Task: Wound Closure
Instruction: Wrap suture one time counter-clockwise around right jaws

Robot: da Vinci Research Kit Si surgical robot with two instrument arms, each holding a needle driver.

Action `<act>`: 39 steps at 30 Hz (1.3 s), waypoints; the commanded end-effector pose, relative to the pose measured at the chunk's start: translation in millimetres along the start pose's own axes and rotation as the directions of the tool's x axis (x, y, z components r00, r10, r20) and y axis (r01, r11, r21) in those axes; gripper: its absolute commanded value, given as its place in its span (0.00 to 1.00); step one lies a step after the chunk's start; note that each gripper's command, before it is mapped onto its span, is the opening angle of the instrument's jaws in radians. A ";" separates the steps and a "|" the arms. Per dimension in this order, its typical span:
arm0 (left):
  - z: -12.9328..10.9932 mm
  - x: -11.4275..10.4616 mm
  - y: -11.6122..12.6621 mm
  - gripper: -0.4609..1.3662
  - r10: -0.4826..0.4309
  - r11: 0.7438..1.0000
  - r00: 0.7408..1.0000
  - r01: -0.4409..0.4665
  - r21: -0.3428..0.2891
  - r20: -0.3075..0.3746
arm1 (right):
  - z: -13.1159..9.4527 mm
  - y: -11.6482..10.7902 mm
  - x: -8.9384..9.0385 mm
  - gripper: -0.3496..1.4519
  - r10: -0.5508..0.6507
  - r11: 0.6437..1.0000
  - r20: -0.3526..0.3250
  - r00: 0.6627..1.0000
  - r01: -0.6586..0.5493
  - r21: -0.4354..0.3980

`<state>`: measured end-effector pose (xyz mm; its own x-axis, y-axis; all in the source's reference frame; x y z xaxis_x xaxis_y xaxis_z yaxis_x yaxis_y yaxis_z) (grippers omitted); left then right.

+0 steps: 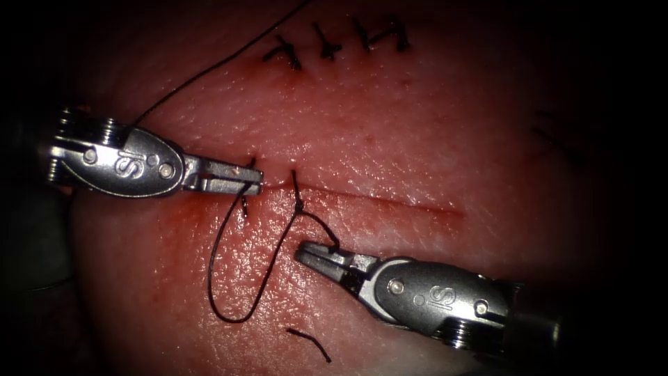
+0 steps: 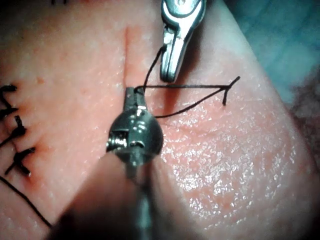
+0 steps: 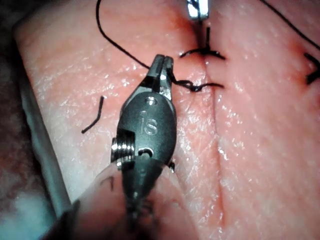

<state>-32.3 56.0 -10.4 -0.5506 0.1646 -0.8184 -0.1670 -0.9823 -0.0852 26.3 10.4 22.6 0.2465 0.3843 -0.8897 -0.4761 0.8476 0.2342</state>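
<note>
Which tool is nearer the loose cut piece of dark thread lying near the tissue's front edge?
Right. The right tool lies just above the short cut piece of dark thread, its jaws shut on thread. The left tool sits farther up-left at the cut, also holding thread.

Darkness rings the lit field; a teal surface (image 2: 280,35) lies beyond.

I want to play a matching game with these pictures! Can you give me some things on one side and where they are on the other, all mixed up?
Things:
1. left tool
2. right tool
3. cut bit of thread
4. finished stitches

Places:
A. lying loose on the tissue, below the cut
B. in a row far above the cut
C. at the cut's left end, shut on the thread
D. just below the cut, shut on the thread near the knot

Pairs: 1-C, 2-D, 3-A, 4-B
</note>
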 end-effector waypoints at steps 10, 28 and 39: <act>1.7 -0.4 -0.2 0.06 -0.045 0.985 0.989 0.020 0.169 0.142 | 2.9 -1.7 0.3 0.00 -0.016 0.993 -0.055 0.998 0.022 0.113; 6.2 -5.4 0.1 0.06 -0.158 0.961 0.963 0.099 0.258 0.219 | 4.4 -2.6 0.3 0.00 0.001 0.993 -0.290 0.957 0.034 0.116; 5.8 -7.0 1.7 0.06 -0.191 0.943 0.956 0.114 0.314 0.225 | 4.9 -3.1 -0.1 0.00 0.033 0.999 -0.307 0.951 -0.029 0.015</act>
<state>-33.4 53.4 -1.4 -0.6755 0.3666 -0.6398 -0.4869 -0.8734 0.0135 31.8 9.6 23.9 -0.0416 0.2856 -0.9574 -0.4799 0.8348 0.2699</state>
